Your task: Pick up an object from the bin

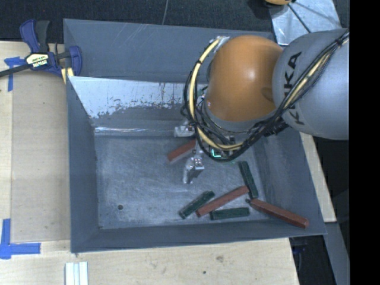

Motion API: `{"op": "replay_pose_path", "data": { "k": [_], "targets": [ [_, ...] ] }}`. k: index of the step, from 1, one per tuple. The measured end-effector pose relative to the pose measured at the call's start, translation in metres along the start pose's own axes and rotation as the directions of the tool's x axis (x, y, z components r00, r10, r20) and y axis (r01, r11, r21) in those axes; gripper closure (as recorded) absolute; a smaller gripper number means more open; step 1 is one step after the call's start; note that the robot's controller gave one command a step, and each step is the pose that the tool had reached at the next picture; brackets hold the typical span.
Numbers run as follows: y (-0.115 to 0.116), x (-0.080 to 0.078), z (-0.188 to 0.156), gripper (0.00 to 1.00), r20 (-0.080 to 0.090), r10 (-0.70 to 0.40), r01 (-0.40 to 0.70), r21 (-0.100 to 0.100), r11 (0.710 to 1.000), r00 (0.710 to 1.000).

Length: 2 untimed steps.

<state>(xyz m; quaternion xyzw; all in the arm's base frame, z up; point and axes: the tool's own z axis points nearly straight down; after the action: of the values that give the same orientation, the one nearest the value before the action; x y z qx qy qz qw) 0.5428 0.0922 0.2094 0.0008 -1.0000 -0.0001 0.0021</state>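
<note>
Silver metal marks your gripper (192,171), low over the middle of the grey metal bin (83,177). From this angle you can tell that its fingers are apart. Under it you have bare, scuffed floor.

The nearest thing to you is a reddish-brown flat stick (180,152), between the gripper's two fingers. It lies tilted, with its higher end towards the wrist, and whether it touches the metal cannot be made out.

Below the gripper, near the front wall, a loose cluster lies flat. It consists of a dark green flat stick (196,205), a longer reddish-brown stick (223,200) close alongside it, and a short dark green bar (229,214) beneath those two. To the right, a narrow dark green strip (248,179) runs steeply. Another reddish-brown stick (278,213) rests against the right slope, well apart from the gripper.

Above it all, your wrist's orange cover (243,79) with its looped cables hides the back right of the bin.
</note>
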Motion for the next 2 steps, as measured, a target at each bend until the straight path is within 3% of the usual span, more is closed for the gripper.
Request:
{"op": "replay_pose_path", "data": {
  "k": [1,2],
  "targets": [
    [0.0,-0.002,-0.003,0.0,0.007,0.002,-0.002,-0.001,1.0,1.0],
    [-0.069,-0.036,0.131,1.0,0.011,-0.002,0.002,-0.002,1.0,1.0]
  ]
}}
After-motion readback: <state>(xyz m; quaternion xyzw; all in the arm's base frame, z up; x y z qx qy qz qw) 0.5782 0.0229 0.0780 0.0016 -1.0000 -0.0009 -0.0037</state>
